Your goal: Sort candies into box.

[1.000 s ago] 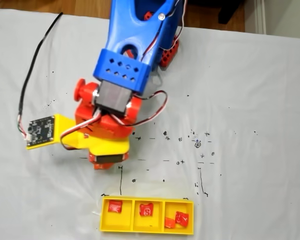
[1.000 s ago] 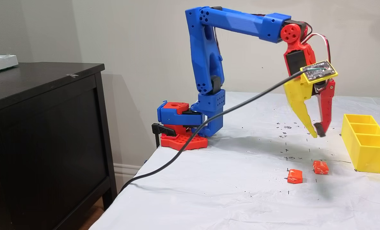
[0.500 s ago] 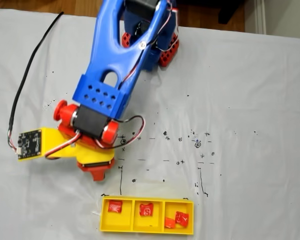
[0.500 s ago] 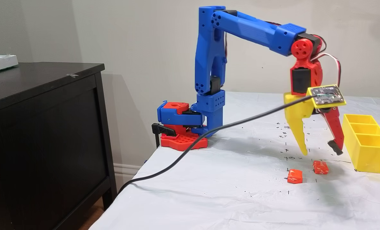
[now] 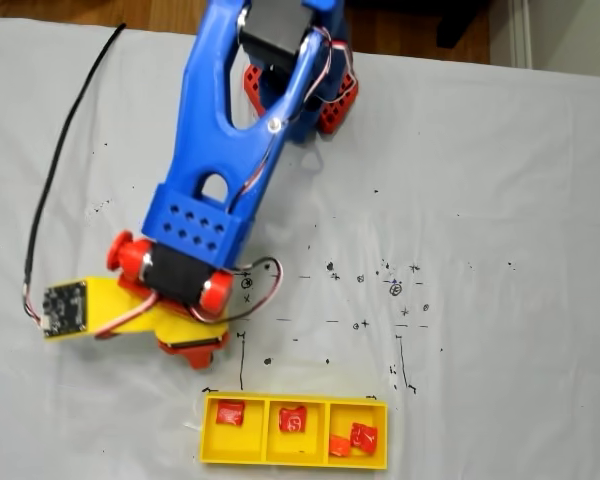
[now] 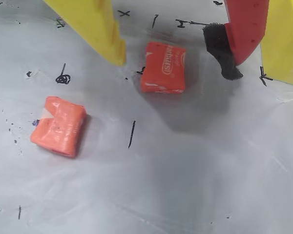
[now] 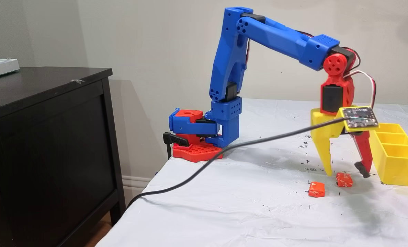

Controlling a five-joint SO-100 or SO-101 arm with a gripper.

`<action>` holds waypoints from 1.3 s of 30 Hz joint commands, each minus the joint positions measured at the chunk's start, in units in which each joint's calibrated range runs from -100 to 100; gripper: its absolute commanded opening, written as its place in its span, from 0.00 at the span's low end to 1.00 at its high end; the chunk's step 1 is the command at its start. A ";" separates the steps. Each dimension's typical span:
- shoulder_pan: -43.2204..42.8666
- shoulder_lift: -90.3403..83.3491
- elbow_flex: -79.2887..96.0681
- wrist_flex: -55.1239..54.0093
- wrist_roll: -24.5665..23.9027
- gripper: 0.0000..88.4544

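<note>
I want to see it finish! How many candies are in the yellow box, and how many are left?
Done: four candies lie in the box, one in each of two compartments and two in the third.

In hand: nothing yet. The open gripper hangs over the red candy, fingers either side, not touching.

Left: that one and the orange candy beside it on the table.

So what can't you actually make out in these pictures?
- Two loose candies: arm covers them in a fixed view from above.
- Box: its near wall hides the contents in a fixed side view.
- Candy lettering: too blurred, wrist view.
</note>
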 commanded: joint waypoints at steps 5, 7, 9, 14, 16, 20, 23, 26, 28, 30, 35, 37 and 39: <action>-1.42 3.84 -8.12 -0.10 -1.03 0.27; -1.69 5.37 -9.03 -0.02 -1.07 0.26; -1.78 6.73 -10.12 0.55 -1.12 0.22; -1.51 6.39 -9.67 2.11 -0.68 0.08; -1.33 5.11 -8.21 2.11 -0.63 0.04; -0.96 3.33 -6.94 2.44 -0.88 0.00; -0.69 1.21 -6.12 2.68 -1.07 0.00; -0.87 -2.01 -5.02 2.44 -1.32 0.00; -1.42 -4.98 -4.02 1.95 -1.66 0.00; -1.87 -8.37 -3.48 1.62 -2.10 0.00; -3.05 -16.26 -3.48 0.55 -4.05 0.00; -3.77 -19.06 -2.84 -0.35 -4.93 0.00; -5.13 -22.71 -0.84 -2.48 -6.40 0.00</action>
